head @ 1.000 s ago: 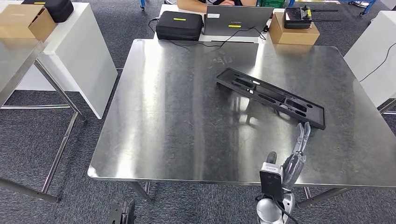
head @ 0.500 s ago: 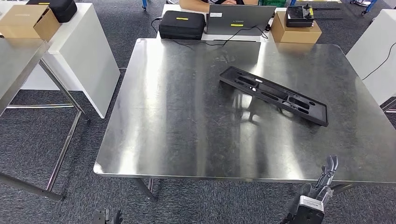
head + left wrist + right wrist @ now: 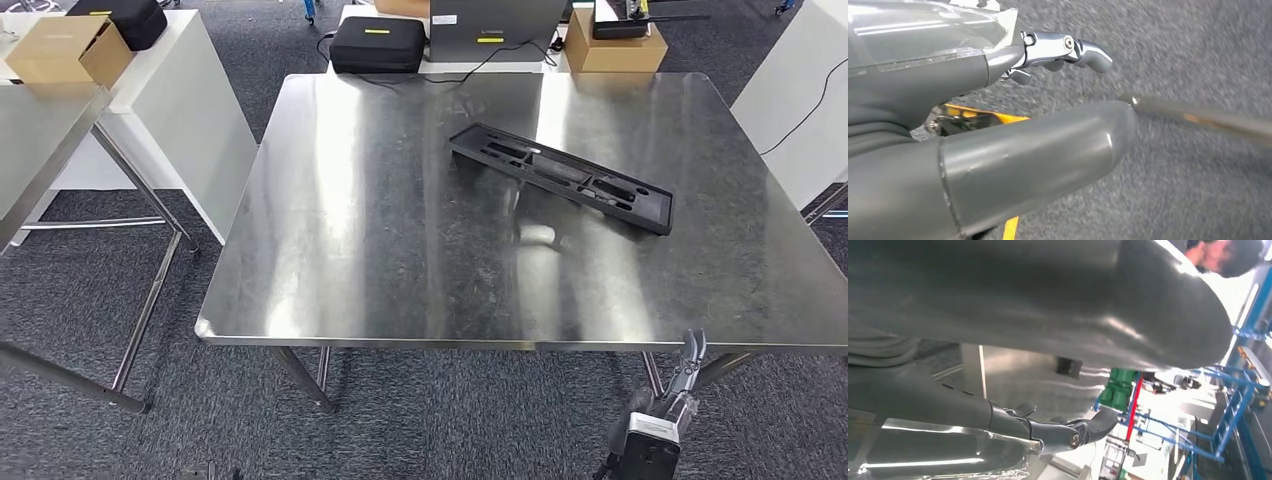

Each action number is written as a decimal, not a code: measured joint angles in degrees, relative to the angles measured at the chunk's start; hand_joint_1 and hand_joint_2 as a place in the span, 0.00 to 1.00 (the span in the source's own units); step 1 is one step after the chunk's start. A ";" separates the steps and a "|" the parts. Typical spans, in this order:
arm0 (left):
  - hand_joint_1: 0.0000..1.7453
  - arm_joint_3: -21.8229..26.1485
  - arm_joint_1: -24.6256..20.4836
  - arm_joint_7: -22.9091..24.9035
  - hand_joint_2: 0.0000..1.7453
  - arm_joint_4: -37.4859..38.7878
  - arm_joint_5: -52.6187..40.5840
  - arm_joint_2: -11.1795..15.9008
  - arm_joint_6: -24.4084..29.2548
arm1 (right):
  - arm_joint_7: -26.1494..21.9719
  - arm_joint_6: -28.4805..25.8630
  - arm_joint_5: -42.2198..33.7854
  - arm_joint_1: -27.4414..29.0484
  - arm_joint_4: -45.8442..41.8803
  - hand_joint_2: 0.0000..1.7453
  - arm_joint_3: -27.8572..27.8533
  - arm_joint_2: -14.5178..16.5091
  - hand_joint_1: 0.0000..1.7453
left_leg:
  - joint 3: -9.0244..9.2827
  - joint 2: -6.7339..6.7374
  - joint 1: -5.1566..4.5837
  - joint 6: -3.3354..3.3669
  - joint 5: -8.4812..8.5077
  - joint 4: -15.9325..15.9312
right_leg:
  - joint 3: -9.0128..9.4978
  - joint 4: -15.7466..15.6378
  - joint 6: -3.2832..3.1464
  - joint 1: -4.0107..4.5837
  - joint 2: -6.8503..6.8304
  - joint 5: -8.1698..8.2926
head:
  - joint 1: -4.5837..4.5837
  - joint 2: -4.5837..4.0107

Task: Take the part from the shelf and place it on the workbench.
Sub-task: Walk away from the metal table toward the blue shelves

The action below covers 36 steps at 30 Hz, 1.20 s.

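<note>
Now the part [image 3: 560, 178] is lying flat on the surface [image 3: 380, 250], seemingly delivered, while the empty right hand [image 3: 686, 368] is hanging loose-fingered below the edge.

Steel workbench [image 3: 380, 250] bearing black part [image 3: 560, 178]

Black zippered case [image 3: 378, 44] on white desk [image 3: 400, 68] at far side, grey laptop [image 3: 497, 22] beside it, cardboard box [image 3: 612, 50] to its right. Another open cardboard box [image 3: 70, 50] far left. Grey carpet floor [image 3: 90, 300].
</note>
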 joint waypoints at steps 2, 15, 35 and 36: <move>0.00 0.29 -0.08 -0.11 0.00 -0.03 0.00 0.13 0.16 | 0.00 0.20 0.24 -0.04 0.33 0.00 -0.12 0.20 0.00 | 6.57 -0.16 -0.05 0.46 1.25 -8.35 | -0.51 0.09 0.59 0.07 0.00 0.71 | 0.00 0.00; 0.00 1.88 0.09 -0.36 0.00 -0.06 -0.01 0.36 1.37 | 0.06 1.23 2.66 -0.93 4.97 0.00 -0.44 0.55 0.00 | 2.53 0.67 -1.65 4.72 7.42 -13.17 | -2.22 14.78 2.30 0.53 0.00 -6.83 | 0.99 0.01; 0.00 16.79 2.67 12.75 0.00 1.45 8.91 0.90 10.76 | 53.01 -12.29 24.88 -16.01 74.84 0.00 -19.36 -5.49 0.00 | 8.80 -0.17 -0.13 0.94 1.19 -12.06 | -0.37 0.26 1.09 0.82 -0.95 1.27 | -0.04 0.00; 0.00 17.34 2.70 12.79 0.00 1.50 9.08 0.81 10.87 | 53.53 -12.27 25.05 -15.95 76.02 0.00 -19.69 -5.48 0.00 | 8.44 -0.10 -0.32 1.53 1.39 -12.30 | -0.55 0.13 1.56 0.76 -0.92 1.73 | 0.01 0.00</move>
